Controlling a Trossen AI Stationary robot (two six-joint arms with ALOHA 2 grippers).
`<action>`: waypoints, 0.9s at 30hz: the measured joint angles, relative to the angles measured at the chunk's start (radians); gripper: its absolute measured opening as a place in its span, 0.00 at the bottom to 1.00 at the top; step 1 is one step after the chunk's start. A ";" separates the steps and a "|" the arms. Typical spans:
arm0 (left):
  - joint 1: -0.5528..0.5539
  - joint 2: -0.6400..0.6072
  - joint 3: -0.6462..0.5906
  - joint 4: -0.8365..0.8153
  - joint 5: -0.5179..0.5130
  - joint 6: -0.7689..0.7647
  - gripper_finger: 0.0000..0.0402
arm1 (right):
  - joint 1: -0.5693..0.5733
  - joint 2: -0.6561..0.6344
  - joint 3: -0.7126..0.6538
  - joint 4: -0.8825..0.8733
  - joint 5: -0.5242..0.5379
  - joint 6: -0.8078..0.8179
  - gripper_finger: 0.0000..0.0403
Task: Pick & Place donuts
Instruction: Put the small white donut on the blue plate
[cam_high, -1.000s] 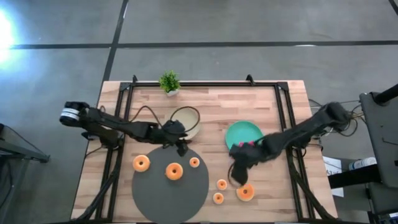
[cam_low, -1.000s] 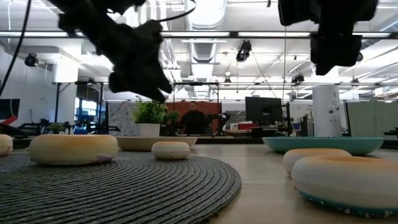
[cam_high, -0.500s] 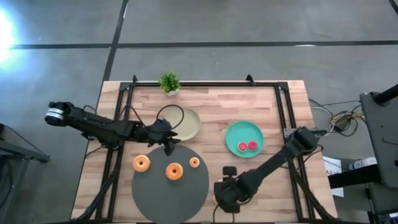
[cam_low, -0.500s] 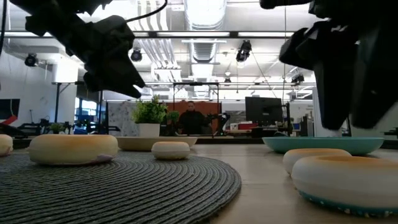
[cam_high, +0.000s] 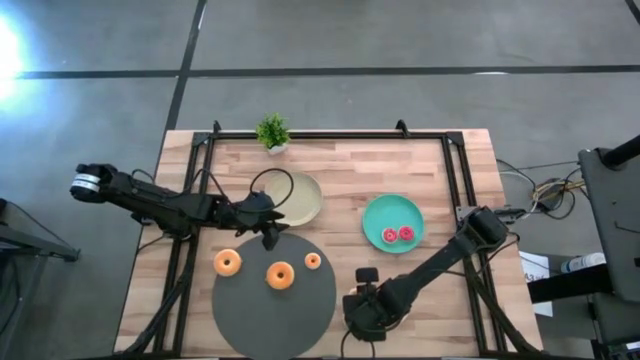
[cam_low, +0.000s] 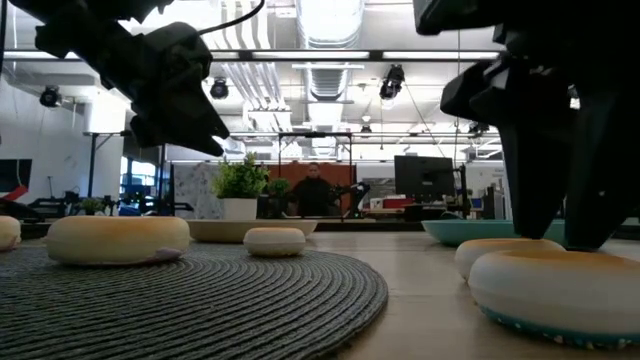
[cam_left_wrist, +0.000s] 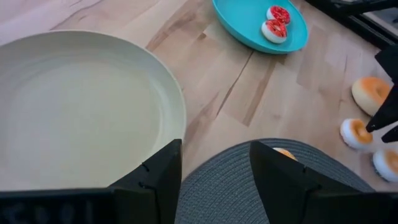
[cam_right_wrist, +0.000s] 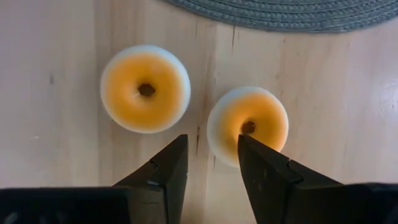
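The right gripper (cam_right_wrist: 211, 163) hovers with fingers parted just above two small donuts (cam_right_wrist: 247, 124) lying on bare wood beside the grey mat (cam_high: 273, 300). This looks like the reach before a pick: next, centre over one ring, lower and close. The left gripper (cam_left_wrist: 214, 177) waits, parted, between beige plate (cam_left_wrist: 74, 106) and mat.

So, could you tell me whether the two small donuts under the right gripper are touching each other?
Apart: the right wrist view shows bare wood between the two small donuts.
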 joint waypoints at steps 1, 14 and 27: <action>0.000 0.000 0.000 0.000 0.000 0.003 0.41 | 0.000 0.000 -0.008 0.005 0.005 -0.001 0.32; 0.000 0.000 0.000 0.000 0.000 0.005 0.41 | -0.035 0.020 -0.035 0.063 0.025 -0.056 0.26; 0.001 0.001 0.000 0.000 -0.001 0.006 0.41 | -0.080 -0.011 -0.039 0.041 0.005 0.059 0.02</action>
